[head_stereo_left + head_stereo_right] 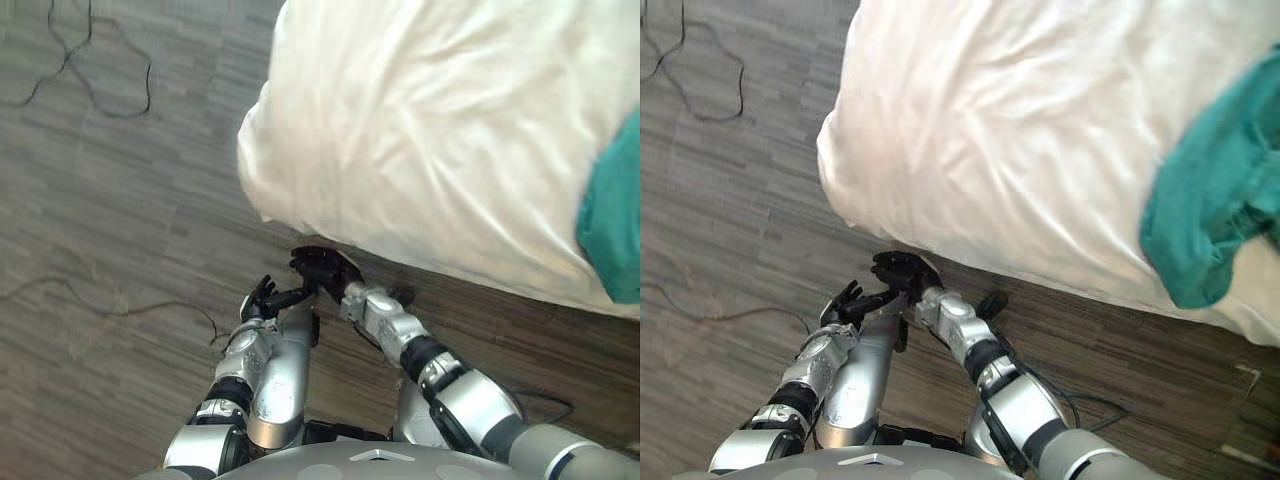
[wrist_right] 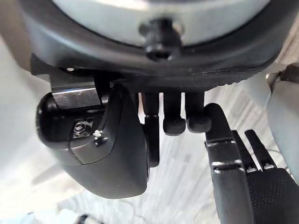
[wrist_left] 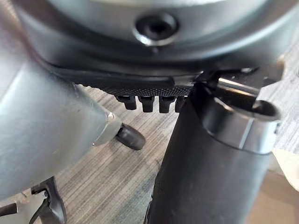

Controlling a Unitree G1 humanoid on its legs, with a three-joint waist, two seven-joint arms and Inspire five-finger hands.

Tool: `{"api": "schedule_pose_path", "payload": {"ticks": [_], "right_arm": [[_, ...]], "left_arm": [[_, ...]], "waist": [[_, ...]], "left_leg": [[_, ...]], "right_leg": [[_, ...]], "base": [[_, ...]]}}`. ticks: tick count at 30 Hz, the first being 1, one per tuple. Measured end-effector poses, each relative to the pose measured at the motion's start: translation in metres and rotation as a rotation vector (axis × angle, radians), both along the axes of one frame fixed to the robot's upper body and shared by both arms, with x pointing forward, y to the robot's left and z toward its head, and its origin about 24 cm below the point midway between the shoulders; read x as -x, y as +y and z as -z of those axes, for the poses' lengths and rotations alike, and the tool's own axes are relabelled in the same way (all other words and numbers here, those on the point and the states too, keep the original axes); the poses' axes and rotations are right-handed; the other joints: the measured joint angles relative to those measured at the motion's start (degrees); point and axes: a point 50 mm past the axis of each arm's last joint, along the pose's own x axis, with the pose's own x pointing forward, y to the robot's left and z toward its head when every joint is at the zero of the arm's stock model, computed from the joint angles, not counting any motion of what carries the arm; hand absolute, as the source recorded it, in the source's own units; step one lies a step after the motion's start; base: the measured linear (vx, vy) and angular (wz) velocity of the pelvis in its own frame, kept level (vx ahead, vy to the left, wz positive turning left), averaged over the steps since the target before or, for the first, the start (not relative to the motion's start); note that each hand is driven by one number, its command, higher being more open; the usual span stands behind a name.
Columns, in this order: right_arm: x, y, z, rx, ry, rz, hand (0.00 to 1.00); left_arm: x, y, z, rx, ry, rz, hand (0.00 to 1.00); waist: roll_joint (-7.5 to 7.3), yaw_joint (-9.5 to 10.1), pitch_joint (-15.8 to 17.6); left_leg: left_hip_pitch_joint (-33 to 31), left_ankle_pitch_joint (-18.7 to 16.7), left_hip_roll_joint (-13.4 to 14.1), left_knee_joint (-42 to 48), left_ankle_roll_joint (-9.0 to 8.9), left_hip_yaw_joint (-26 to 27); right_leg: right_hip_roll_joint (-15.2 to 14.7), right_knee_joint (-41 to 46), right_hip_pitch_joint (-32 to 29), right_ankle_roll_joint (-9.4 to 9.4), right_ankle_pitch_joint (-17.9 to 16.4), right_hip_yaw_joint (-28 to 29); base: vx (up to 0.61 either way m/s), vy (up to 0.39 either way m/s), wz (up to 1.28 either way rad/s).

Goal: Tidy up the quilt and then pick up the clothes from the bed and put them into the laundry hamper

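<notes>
Grey plank floor [image 1: 110, 210] spreads wide on the robot's left, and the bed stands ahead and to the right under a white quilt [image 1: 430, 130]. The quilt's rounded corner bulges out over the floor, and its near edge runs on a slant away toward the right.

Both arms reach down and forward, close together, to a spot just under that corner. The right hand [image 1: 322, 268] lies right at the quilt's lower edge, palm down, fingers loosely apart and holding nothing; whether it touches the cloth cannot be told. The left hand [image 1: 262, 298] sits just beside it, a little nearer the robot, fingers straight and spread, also empty.

A teal garment [image 1: 1210, 220] lies on the quilt at the far right, drooping toward the bed's near edge, well apart from both hands. The right eye view shows most of it, the left eye view just a slice at the border.

The right wrist view shows its own fingers [image 2: 174, 119] hanging relaxed above the planks, with the left hand's straight fingers beside them. The left wrist view shows short fingertips [image 3: 145, 103] over bare floor.
</notes>
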Motion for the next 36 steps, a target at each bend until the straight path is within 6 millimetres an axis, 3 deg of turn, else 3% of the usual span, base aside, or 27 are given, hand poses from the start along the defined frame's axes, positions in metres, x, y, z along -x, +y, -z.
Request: {"api": "schedule_pose_path", "payload": {"ticks": [4, 7, 10, 11, 12, 13, 14, 16, 17, 19, 22, 23, 27, 29, 31, 33, 34, 36], "right_arm": [[0.030, 0.010, 0.001, -0.038, -0.090, -0.209, 0.00], [0.058, 0.039, -0.010, -0.124, -0.141, -0.365, 0.00], [0.055, 0.040, -0.017, -0.153, -0.139, -0.365, 0.00], [0.053, 0.044, -0.029, -0.234, -0.151, -0.357, 0.00], [0.051, 0.057, -0.060, -0.390, -0.213, -0.383, 0.00], [0.051, 0.063, -0.079, -0.477, -0.254, -0.404, 0.00], [0.050, 0.076, -0.117, -0.657, -0.320, -0.450, 0.00], [0.050, 0.084, -0.164, -0.894, -0.397, -0.496, 0.00], [0.051, 0.083, -0.183, -1.009, -0.426, -0.508, 0.00], [0.053, 0.081, -0.194, -1.096, -0.415, -0.512, 0.00], [0.055, 0.078, -0.178, -1.075, -0.310, -0.474, 0.00], [0.053, 0.078, -0.165, -0.997, -0.236, -0.444, 0.00], [0.034, 0.074, -0.136, -0.788, -0.087, -0.285, 0.00], [0.010, 0.072, -0.141, -0.670, -0.104, -0.207, 0.00], [-0.023, 0.059, -0.155, -0.559, -0.203, -0.099, 0.00], [-0.052, 0.036, -0.168, -0.488, -0.293, 0.057, 0.00], [-0.060, 0.027, -0.169, -0.478, -0.301, 0.102, 0.00], [-0.077, -0.008, -0.168, -0.473, -0.338, 0.220, 0.00]], "left_arm": [[0.009, 0.003, 0.006, -0.037, 0.053, -0.004, 1.00], [0.011, -0.003, 0.006, -0.045, 0.062, 0.043, 1.00], [0.015, -0.003, 0.006, -0.046, 0.048, 0.053, 1.00], [0.018, 0.000, 0.009, -0.072, 0.058, 0.072, 1.00], [0.023, 0.006, 0.014, -0.096, 0.088, 0.077, 1.00], [0.027, 0.008, 0.018, -0.104, 0.111, 0.079, 1.00], [0.040, 0.013, 0.027, -0.107, 0.163, 0.077, 1.00], [0.058, 0.018, 0.037, -0.108, 0.201, 0.078, 1.00], [0.069, 0.021, 0.042, -0.103, 0.226, 0.084, 1.00], [0.085, 0.028, 0.049, -0.118, 0.266, 0.100, 1.00], [0.107, 0.033, 0.058, -0.117, 0.315, 0.119, 1.00], [0.121, 0.035, 0.062, -0.124, 0.348, 0.147, 1.00], [0.123, 0.035, 0.063, -0.095, 0.341, 0.176, 1.00], [0.112, 0.032, 0.060, -0.065, 0.303, 0.206, 1.00], [0.097, 0.027, 0.054, -0.039, 0.256, 0.235, 1.00], [0.083, 0.025, 0.047, -0.020, 0.189, 0.237, 1.00], [0.080, 0.026, 0.045, -0.019, 0.174, 0.233, 1.00], [0.074, 0.027, 0.042, -0.020, 0.149, 0.226, 1.00]], "waist": [[-0.15, -1.67, -0.1], [-0.27, -2.07, -0.1], [-0.71, -1.99, -1.6], [-1.24, -2.16, -3.3], [-2.01, -2.89, -4.1], [-2.40, -3.19, -4.3], [-3.01, -3.91, -5.0], [-3.03, -4.77, -7.8], [-3.00, -4.62, -10.0], [-2.76, -4.73, -12.8], [-1.79, -5.17, -15.1], [-1.03, -5.76, -16.0], [1.66, -5.86, -15.6], [2.76, -5.81, -14.3], [4.27, -5.12, -11.1], [5.56, -4.21, -6.2], [5.74, -4.05, -5.4], [5.94, -2.82, -4.5]], "left_leg": [[5.8, 0.1, 0.8, -2.9, -0.30, 1.6], [9.9, 0.3, 1.2, -4.3, -0.47, 2.6], [12.6, 0.1, 1.3, -4.5, -0.66, 4.5], [12.8, 0.1, 1.4, -4.7, -0.67, 5.0], [14.2, 0.1, 1.7, -5.3, -0.64, 6.0], [15.0, -0.1, 1.8, -5.5, -0.60, 6.6], [16.6, -0.6, 2.0, -5.5, -0.61, 7.5], [17.9, -1.3, 2.2, -5.5, -0.36, 7.9], [18.9, -1.6, 2.2, -5.5, -0.41, 8.2], [20.9, -2.3, 2.3, -5.5, -0.50, 8.4], [23.7, -3.0, 2.1, -5.5, -0.45, 8.6], [23.7, -3.0, 1.9, -5.5, -0.37, 8.5], [21.0, -2.3, 1.5, -5.3, 0.01, 7.2], [16.3, -1.0, 1.6, -5.9, -0.29, 6.6], [12.4, 1.5, 1.6, -7.7, -0.72, 6.3], [10.8, 3.7, 1.9, -9.2, -1.05, 5.8], [10.2, 4.4, 2.0, -9.6, -1.26, 5.7], [7.3, 5.4, 2.3, -9.7, -1.14, 5.9]], "right_leg": [[1.7, -3.3, 4.8, 0.35, 1.0, 1.0], [2.7, -5.6, 8.7, 0.52, 1.6, 1.3], [3.6, -8.7, 11.9, 0.81, 3.1, 2.6], [4.2, -10.6, 12.5, 0.89, 4.0, 2.8], [5.0, -12.8, 13.8, 0.92, 5.2, 3.6], [5.4, -13.7, 14.6, 0.81, 5.7, 4.1], [5.8, -15.3, 16.3, 0.87, 6.3, 4.6], [6.3, -16.5, 17.9, 1.04, 6.5, 4.8], [6.5, -17.1, 19.0, 1.16, 6.6, 5.1], [6.6, -17.7, 21.1, 1.22, 6.6, 5.0], [6.6, -18.3, 24.1, 1.26, 6.5, 5.0], [6.3, -18.2, 24.3, 1.34, 6.6, 5.0], [5.7, -16.7, 21.8, 1.31, 6.4, 3.9], [5.0, -13.3, 15.5, 0.68, 5.7, 4.0], [4.4, -10.3, 9.6, 0.31, 5.5, 4.0], [4.4, -8.5, 6.7, -0.11, 5.2, 3.9], [4.4, -8.0, 5.6, -0.28, 5.1, 3.9], [4.4, -6.4, 1.9, -0.88, 5.1, 4.3]], "base": [[0.02, -0.019, -0.22], [0.05, -0.020, -0.12], [0.03, -0.001, -0.23], [0.00, -0.006, -0.34], [0.01, -0.007, -0.37], [0.00, -0.005, -0.46], [-0.01, -0.003, -0.33], [0.00, 0.005, -0.17], [0.04, 0.010, -0.09], [0.08, 0.014, -0.09], [0.04, 0.027, -0.04], [-0.02, 0.031, 0.06], [-0.11, 0.028, 0.16], [-0.18, 0.004, 0.09], [-0.17, -0.024, 0.11], [-0.14, -0.047, 0.10], [-0.12, -0.071, 0.08], [-0.02, -0.071, -0.05]]}}
